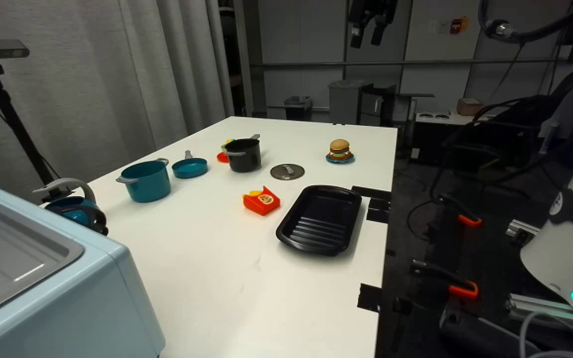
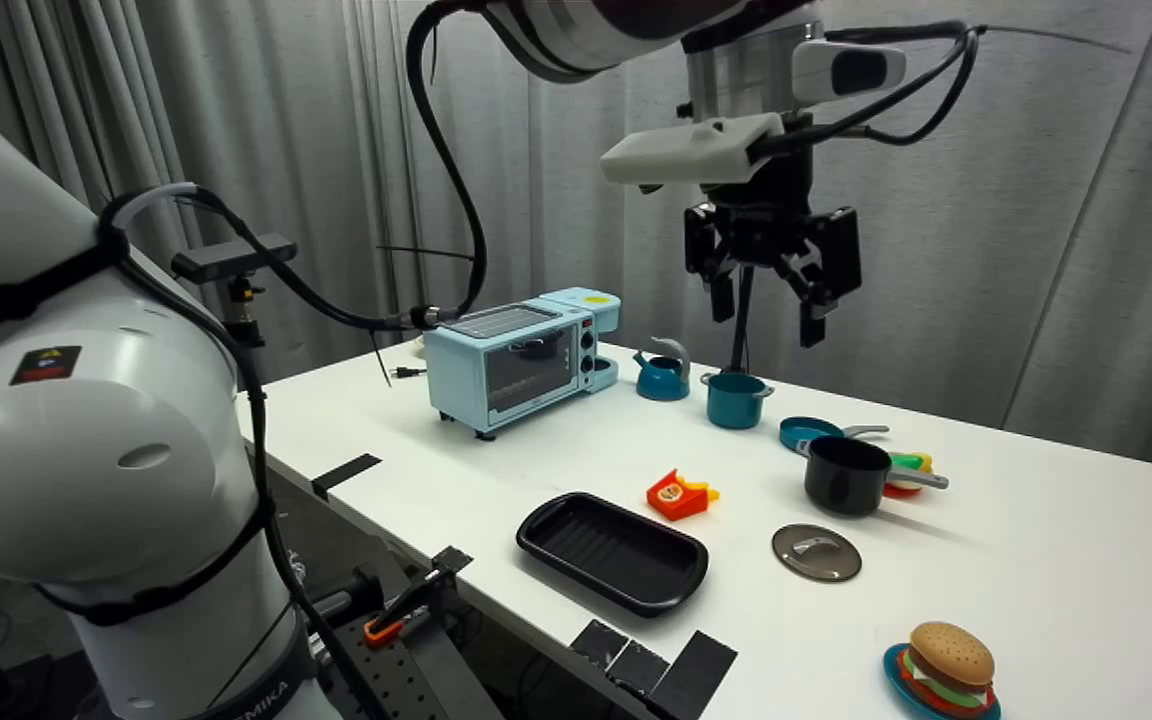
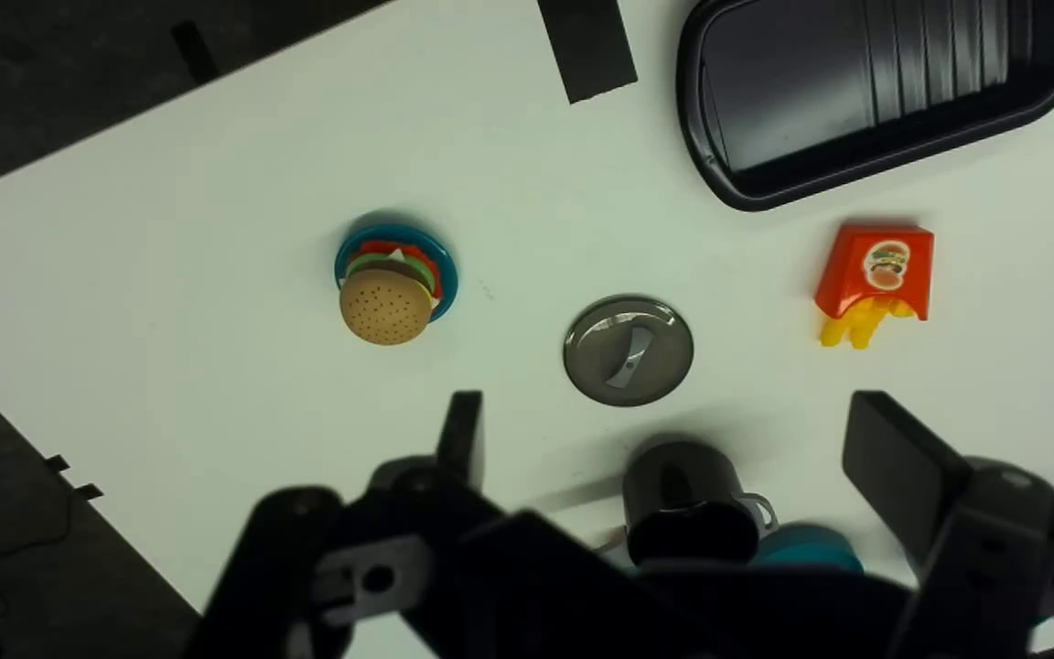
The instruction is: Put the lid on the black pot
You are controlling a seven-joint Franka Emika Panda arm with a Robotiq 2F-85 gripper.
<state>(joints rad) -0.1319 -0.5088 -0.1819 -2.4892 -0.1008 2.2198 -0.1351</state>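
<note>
The lid [image 1: 280, 173] is round, flat and dark with a grey handle, and lies handle up on the white table. It also shows in an exterior view [image 2: 804, 563] and in the wrist view [image 3: 596, 364]. The black pot [image 1: 247, 160] stands upright beside it with its top open, grey handles at its sides. It also shows in an exterior view [image 2: 841, 490]; in the wrist view [image 3: 687, 485] my gripper hides part of it. My gripper [image 2: 768, 318] is open and empty, high above the table. Its fingers spread wide in the wrist view [image 3: 669, 407], apart from lid and pot.
A black ridged pan [image 2: 611, 555] and a red fries box [image 2: 678, 497] lie near the lid. A toy burger [image 2: 951, 660] sits on a blue plate. A blue pan [image 2: 808, 432], blue pot [image 2: 734, 402], kettle [image 2: 663, 378] and toaster oven [image 2: 526, 365] stand further along the table.
</note>
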